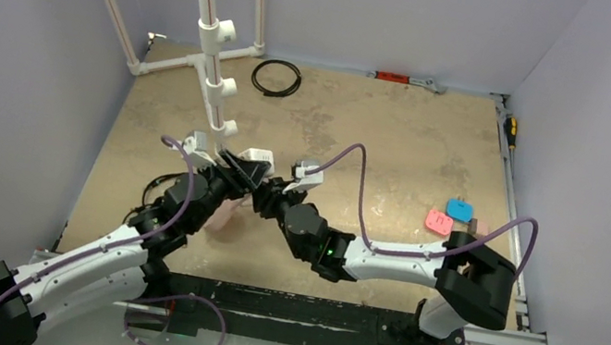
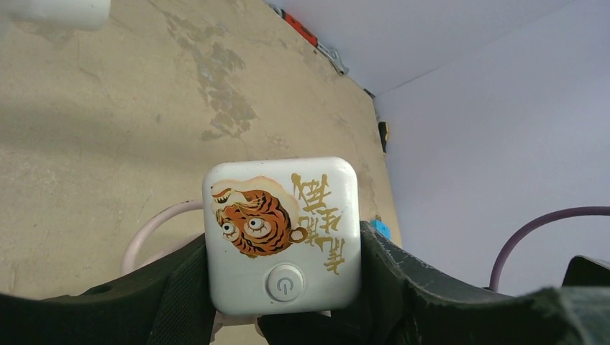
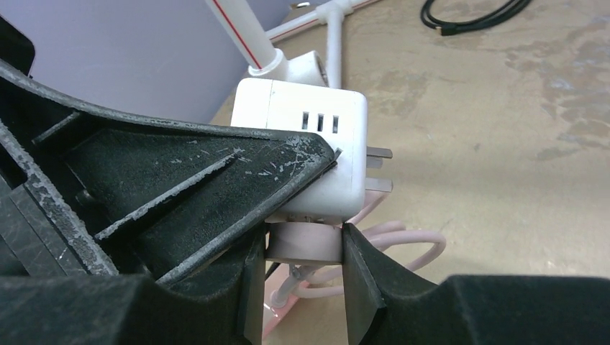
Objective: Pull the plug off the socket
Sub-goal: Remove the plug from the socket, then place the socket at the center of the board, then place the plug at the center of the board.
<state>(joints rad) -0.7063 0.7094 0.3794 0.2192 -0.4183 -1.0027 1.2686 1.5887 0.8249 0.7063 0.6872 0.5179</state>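
The socket [image 2: 280,230] is a white cube with a tiger sticker and a power button. My left gripper [image 2: 284,287] is shut on it, one finger on each side. In the right wrist view the socket [image 3: 316,129] shows dark slots and two metal prongs [image 3: 378,169], held above the table. The round pink plug [image 3: 302,243] sits against the cube's underside. My right gripper [image 3: 302,251] is shut on the plug. Its pink cable [image 3: 410,248] loops below. In the top view the grippers [image 1: 240,176] [image 1: 272,195] meet mid-table, and the socket shows white just behind their fingers.
A white pipe frame [image 1: 214,26] stands at the back left, close behind the grippers. A black cable coil [image 1: 276,78] lies at the back. Pink [image 1: 438,221] and blue [image 1: 460,210] items lie at the right. Tools lie at the back edge [image 1: 397,78] and right edge [image 1: 511,130].
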